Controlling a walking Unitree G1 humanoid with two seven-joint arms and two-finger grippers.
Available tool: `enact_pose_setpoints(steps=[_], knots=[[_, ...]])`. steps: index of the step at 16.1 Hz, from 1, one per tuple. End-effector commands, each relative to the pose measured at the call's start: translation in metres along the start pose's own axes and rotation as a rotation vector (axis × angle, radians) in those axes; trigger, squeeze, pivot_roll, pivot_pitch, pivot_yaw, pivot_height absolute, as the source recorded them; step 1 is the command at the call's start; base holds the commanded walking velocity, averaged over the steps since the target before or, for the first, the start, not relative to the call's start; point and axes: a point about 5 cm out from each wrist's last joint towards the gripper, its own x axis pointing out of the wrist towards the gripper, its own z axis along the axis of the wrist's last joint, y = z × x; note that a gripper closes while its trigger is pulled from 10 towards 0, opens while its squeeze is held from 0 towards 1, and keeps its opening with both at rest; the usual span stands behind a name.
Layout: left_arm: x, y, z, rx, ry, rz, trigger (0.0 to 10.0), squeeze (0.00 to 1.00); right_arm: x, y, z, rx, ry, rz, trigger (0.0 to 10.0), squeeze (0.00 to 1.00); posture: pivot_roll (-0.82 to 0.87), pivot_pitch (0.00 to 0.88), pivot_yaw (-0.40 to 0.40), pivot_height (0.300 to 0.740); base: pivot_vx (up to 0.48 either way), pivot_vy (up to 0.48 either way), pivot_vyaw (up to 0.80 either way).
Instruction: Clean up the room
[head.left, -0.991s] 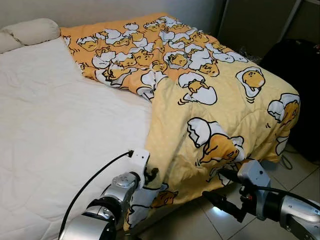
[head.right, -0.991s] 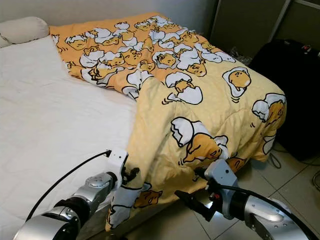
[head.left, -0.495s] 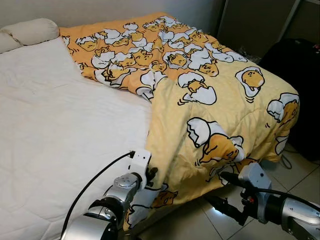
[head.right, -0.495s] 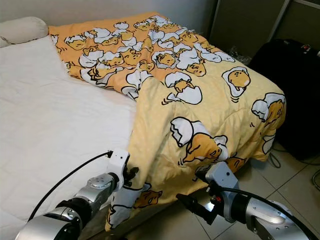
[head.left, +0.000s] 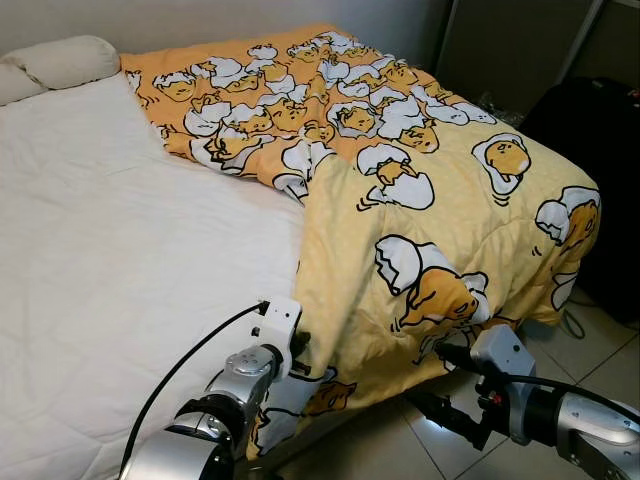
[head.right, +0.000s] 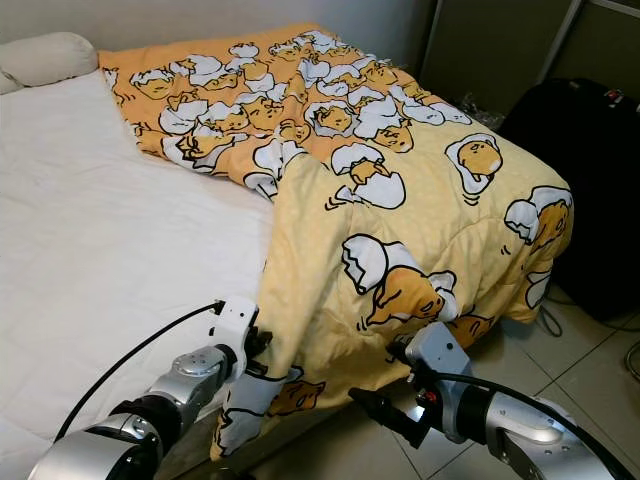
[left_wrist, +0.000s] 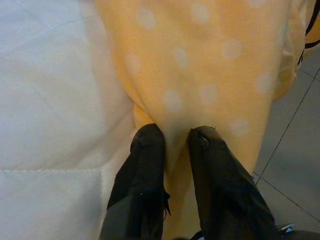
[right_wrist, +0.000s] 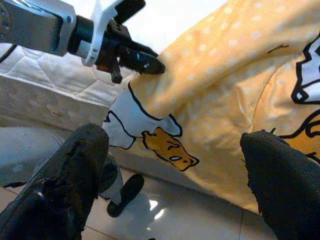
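Dim, uneven light; sharp head views, soft wrist close-ups.

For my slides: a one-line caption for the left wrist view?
Left gripper pinching the yellow dotted blanket edge beside the white mattress.

The quilt (head.left: 420, 200) was yellow-orange with faint pale dots, printed with white cracked eggshells and yolk figures outlined in black. The mattress (head.left: 110, 250) and pillow (head.left: 65, 60) were white.
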Motion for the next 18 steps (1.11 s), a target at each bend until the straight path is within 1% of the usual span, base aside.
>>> enact_pose_setpoints(steps=[1,3,9,12,14,16,18], knots=[[0.0,0.002,0.001,0.002,-0.005,-0.004,0.0,0.0,0.001,0.001,0.001,-0.018,0.003,0.018,10.0,0.0,-0.23,0.0,0.038,0.74,0.0,0.0,0.0],[-0.001,0.003,0.0,0.006,-0.006,-0.007,0.0,0.0,0.002,0.0,0.001,-0.021,0.005,0.021,10.0,0.0,-0.22,0.0,0.037,0.74,0.0,0.0,0.0],[-0.005,0.007,0.0,0.073,-0.03,-0.072,0.0,0.0,0.015,-0.006,0.003,-0.036,-0.015,0.029,10.0,0.0,-0.17,0.0,0.035,0.74,0.0,0.0,0.0],[-0.01,0.016,-0.001,0.122,-0.06,-0.092,0.0,0.0,0.024,-0.01,0.006,-0.043,-0.036,0.019,10.0,0.0,-0.15,0.0,0.044,0.74,0.0,0.0,0.0],[-0.015,0.021,-0.003,0.165,-0.086,-0.12,0.0,0.0,0.027,-0.01,0.008,-0.047,-0.05,0.014,10.0,0.0,-0.14,0.0,0.048,0.74,0.0,0.0,0.0],[-0.024,0.028,-0.007,0.201,-0.121,-0.146,0.0,0.0,0.029,-0.01,0.009,-0.049,-0.057,0.013,10.0,0.0,-0.13,0.0,0.05,0.74,0.0,0.0,0.0],[-0.037,0.036,-0.013,0.236,-0.15,-0.17,0.0,0.0,0.031,-0.01,0.009,-0.052,-0.061,0.014,10.0,0.0,-0.11,0.0,0.049,0.74,0.0,0.0,0.0]])
